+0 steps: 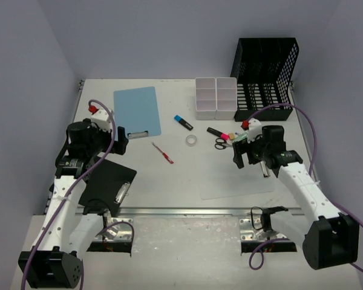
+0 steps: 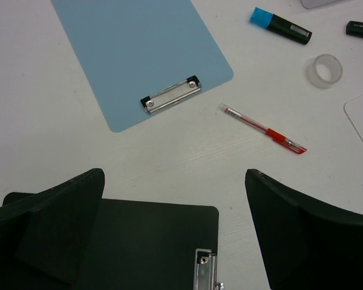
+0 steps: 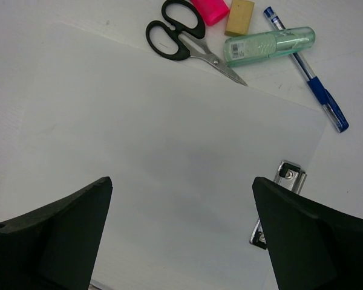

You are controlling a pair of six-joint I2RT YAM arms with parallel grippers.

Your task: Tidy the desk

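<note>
I have left jaws and right jaws released, empty. Black clipboard (image 2: pixel 145 241) lies below left jaws, red pen (image 2: pixel 263 128) ahead; white clipboard (image 3: pixel 169 139) below right jaws, scissors (image 3: pixel 181 39) ahead.

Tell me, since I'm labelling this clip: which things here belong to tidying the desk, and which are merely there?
Job: desk, blue clipboard, black clipboard, white clipboard, red pen, blue pen, scissors, blue highlighter, pink highlighter, tape roll, white bins, mesh rack.
Merely there: purple cable, metal rail.
</note>
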